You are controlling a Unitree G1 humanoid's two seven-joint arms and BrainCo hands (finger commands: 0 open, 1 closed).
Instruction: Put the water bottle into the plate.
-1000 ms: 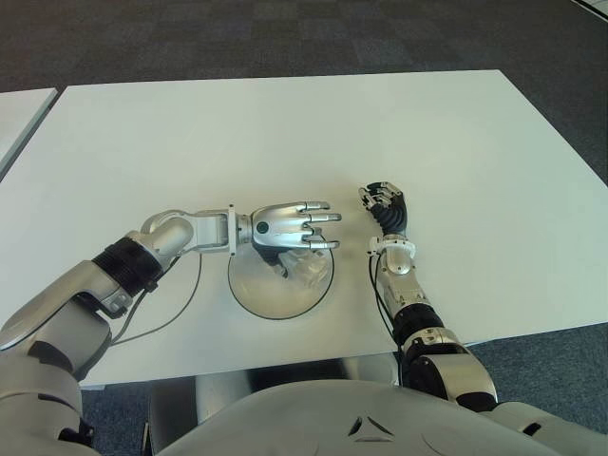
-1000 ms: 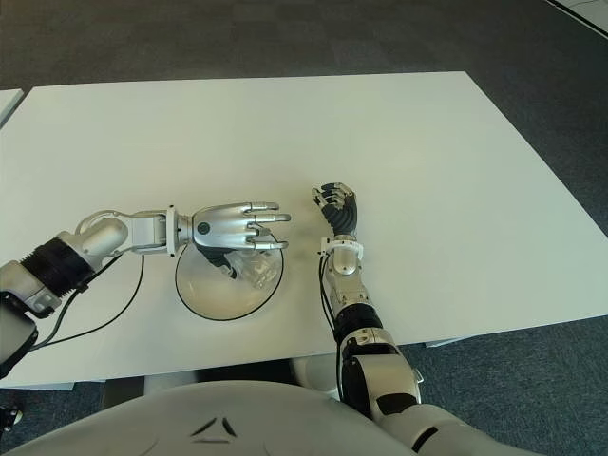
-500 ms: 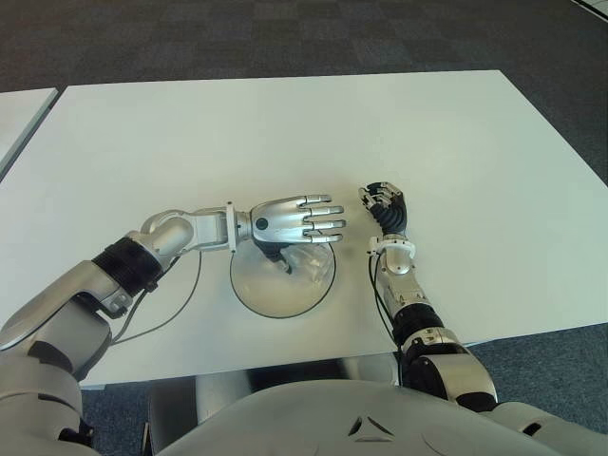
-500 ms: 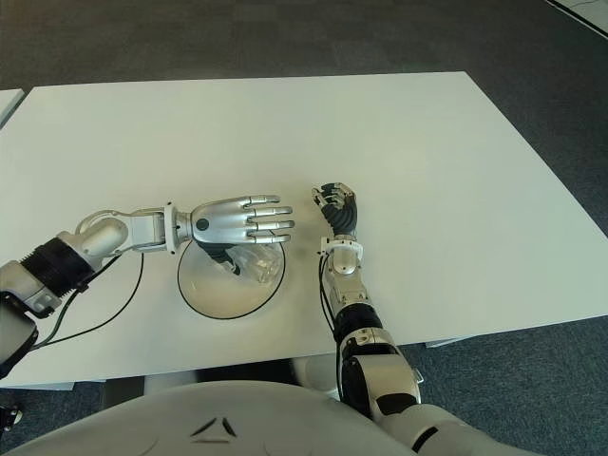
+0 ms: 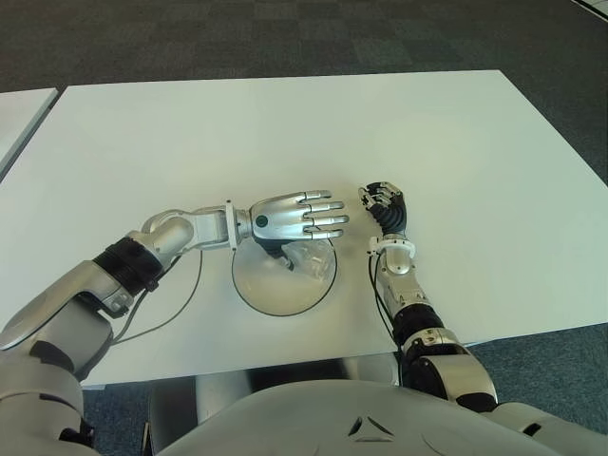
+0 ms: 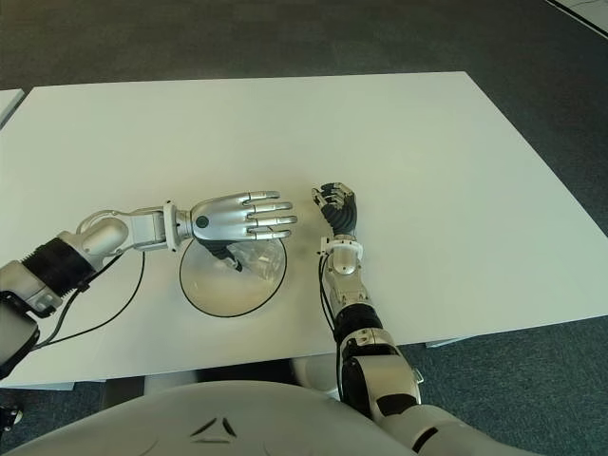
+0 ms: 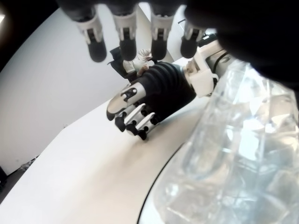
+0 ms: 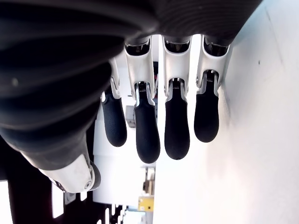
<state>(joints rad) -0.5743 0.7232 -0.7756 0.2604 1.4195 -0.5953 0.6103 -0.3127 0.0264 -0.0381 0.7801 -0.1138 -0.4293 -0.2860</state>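
- The robot's left hand (image 5: 290, 218) is reaching palm-down over the far edge of the plate (image 5: 261, 293), a round clear dish with a dark rim lying on the white table (image 5: 285, 133).
- Its four fingers (image 5: 323, 215) are stretching out straight and flat towards the robot's right, gripping nothing; the thumb is pointing down beneath the palm.
- The water bottle (image 5: 311, 257), a clear crumpled plastic one, is lying on its side inside the plate, at the far right part of it, just under the outstretched fingers. In the left wrist view the bottle (image 7: 238, 154) is filling the near side, below the palm; whether the hand is touching it cannot be told.
- The right hand (image 5: 385, 206) is sitting just to the right of the plate, on the table's near half, apart from the bottle.
- Its fingers (image 8: 148, 128) are curling inwards in the right wrist view, and nothing is held between them.
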